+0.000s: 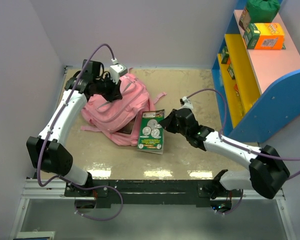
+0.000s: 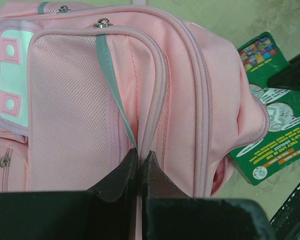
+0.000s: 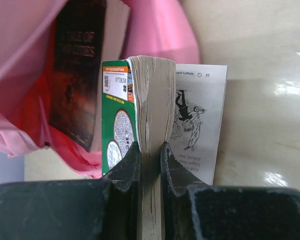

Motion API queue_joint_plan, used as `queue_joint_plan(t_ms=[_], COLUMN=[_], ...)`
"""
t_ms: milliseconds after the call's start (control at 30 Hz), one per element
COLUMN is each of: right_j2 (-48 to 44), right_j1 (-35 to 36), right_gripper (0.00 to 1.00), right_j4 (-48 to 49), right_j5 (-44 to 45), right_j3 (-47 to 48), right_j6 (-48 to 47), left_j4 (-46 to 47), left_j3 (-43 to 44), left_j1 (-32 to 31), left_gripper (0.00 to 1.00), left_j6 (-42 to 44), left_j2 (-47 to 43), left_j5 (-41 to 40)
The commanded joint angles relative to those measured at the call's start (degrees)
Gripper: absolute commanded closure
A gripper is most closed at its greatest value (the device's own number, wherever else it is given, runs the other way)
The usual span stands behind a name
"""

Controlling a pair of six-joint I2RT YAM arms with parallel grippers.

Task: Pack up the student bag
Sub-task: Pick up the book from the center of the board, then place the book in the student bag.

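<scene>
The pink student bag [image 1: 117,107] lies on the bench [image 1: 190,90], far left of centre. The left gripper [image 2: 139,155] is pressed together on a fold of its front fabric. A dark book [image 3: 77,75] sits inside its mouth. Just beside the mouth, the right gripper [image 3: 150,147] pinches a green book [image 1: 151,131].

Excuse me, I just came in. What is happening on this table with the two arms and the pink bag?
The left gripper is pinched shut on the fabric of the large pink fabric backpack. The right gripper clamps a thick green-covered paperback book by its pages, at the mouth of the backpack but not yet inside. A dark-covered book sits inside the opening.
</scene>
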Motion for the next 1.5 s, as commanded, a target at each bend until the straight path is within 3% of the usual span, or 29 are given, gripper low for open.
queue_joint_plan(t_ms=[0, 367, 600, 733, 867, 933, 967, 1067, 1100, 1233, 1300, 1367, 1467], right_j2=[2.1, 9.4, 21.5, 27.9, 31.2, 31.4, 30.4, 26.7, 23.0, 11.3, 6.9, 0.3, -5.3], right_j1=[0.0, -0.1, 0.8, 6.4, 9.2, 9.7, 9.7, 9.7, 9.7, 9.7, 10.0, 11.1, 13.8], right_gripper=[1.00, 1.00, 1.00, 1.00, 1.00, 0.81, 0.65, 0.42, 0.39, 0.36, 0.42, 0.54, 0.55], right_j4=[15.1, 20.6, 17.5, 18.5, 25.1, 24.4, 25.1, 25.8, 26.3, 25.9, 25.4, 25.5, 20.8], right_j5=[-6.0, -4.9, 8.6, 19.5, 17.7, 15.3, 13.1, 7.5, 6.3, 6.1, 5.8, 6.8, 9.7], right_j3=[4.5, 9.4, 21.2, 27.5, 27.1, 25.9, 24.6, 17.4, 15.4, 4.6, -1.1, -6.7, -8.7], right_j6=[1.2, 3.7, 12.2, 14.3, 14.7, 14.9, 13.9, 11.1, 9.6, 3.4, 1.3, 0.1, -1.6], left_j4=[3.0, 3.4, 0.9, 1.0, 1.0, 1.4, 1.6, 2.7, 2.8, 4.2, 4.5, 3.3, 1.7], left_j3=[3.4, 3.2, 4.5, 4.0, 2.8, 2.4, 1.8, 0.5, 0.3, -1.3, -1.7, -1.6, -2.3], left_j1=[0.0, -0.2, -1.3, -3.0, -3.2, -3.2, -3.2, -3.2, -3.2, -3.2, -3.2, -3.9, -6.3], left_gripper=[1.00, 1.00, 1.00, 1.00, 1.00, 1.00, 1.00, 1.00, 1.00, 0.94, 0.89, 0.79, 0.65], left_j6=[-0.8, -2.4, -3.8, -3.7, -2.7, -2.2, -2.0, -1.4, -1.2, -0.4, 0.1, 2.0, 5.0], left_j2=[-5.1, -4.2, -3.8, -4.2, -4.2, -4.1, -4.0, -3.7, -3.7, -3.4, -3.2, -2.8, -2.5], left_j5=[7.5, 9.6, 11.5, 10.7, 12.3, 13.0, 13.0, 13.3, 13.9, 15.2, 17.5, 19.7, 19.9])
